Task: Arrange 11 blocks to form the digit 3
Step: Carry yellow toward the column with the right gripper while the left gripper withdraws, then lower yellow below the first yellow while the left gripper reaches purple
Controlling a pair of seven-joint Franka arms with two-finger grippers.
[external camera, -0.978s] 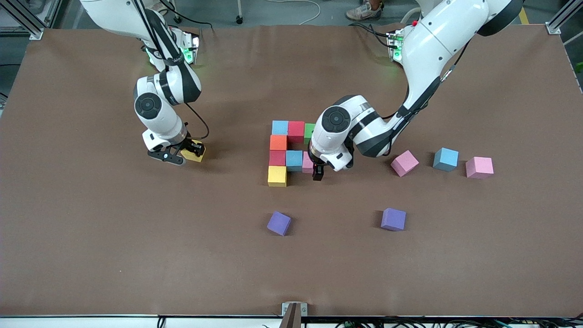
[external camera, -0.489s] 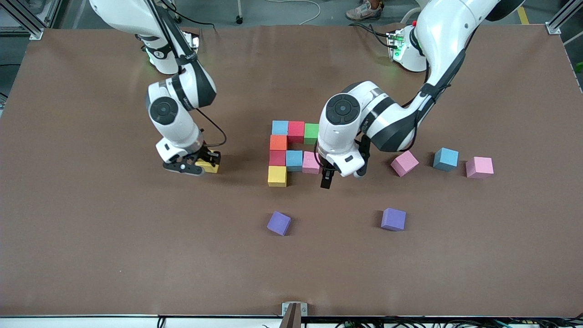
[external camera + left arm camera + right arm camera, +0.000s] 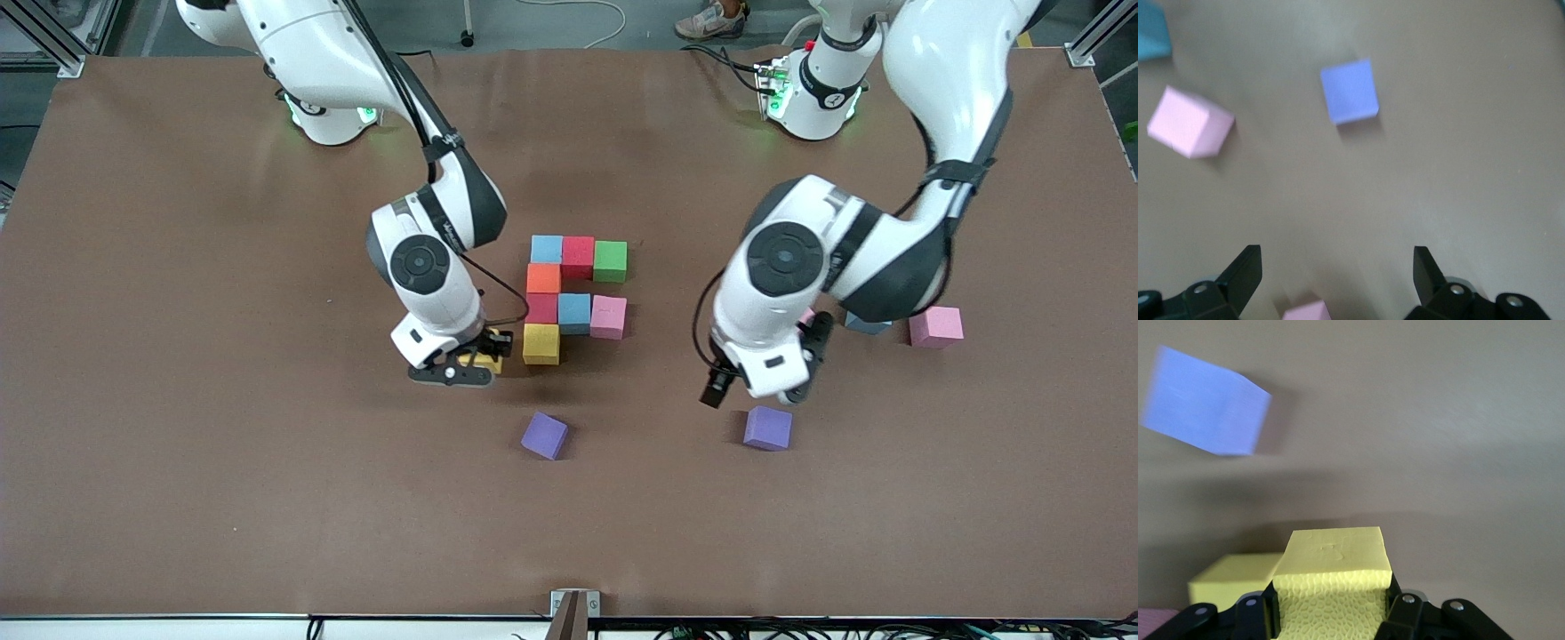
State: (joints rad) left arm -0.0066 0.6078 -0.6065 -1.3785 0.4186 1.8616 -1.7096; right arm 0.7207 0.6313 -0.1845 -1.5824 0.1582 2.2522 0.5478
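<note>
The digit 3 stands partly built in the table's middle: light blue [image 3: 547, 249], red [image 3: 578, 256] and green [image 3: 610, 260] blocks in one row, then orange [image 3: 543, 278], then red [image 3: 540, 308], blue [image 3: 574, 312] and pink [image 3: 608, 317], and a yellow block [image 3: 541, 343] nearest the camera. My right gripper [image 3: 471, 360] [image 3: 1331, 607] is shut on a second yellow block [image 3: 486, 361] [image 3: 1335, 580], held up off the table beside the figure's yellow block [image 3: 1231, 580]. My left gripper [image 3: 765, 373] [image 3: 1336, 267] hangs open and empty over the table near a purple block [image 3: 768, 428] [image 3: 1350, 91].
Another purple block [image 3: 544, 435] [image 3: 1205, 400] lies nearer the camera than the figure. Toward the left arm's end lie a pink block [image 3: 935, 326], plus a pink one [image 3: 807, 316] and a blue one [image 3: 858, 324] mostly hidden by the left arm.
My right arm has carried the yellow block across the table up to the figure. My left arm has pulled away from the figure's pink block toward the purple block, still open.
</note>
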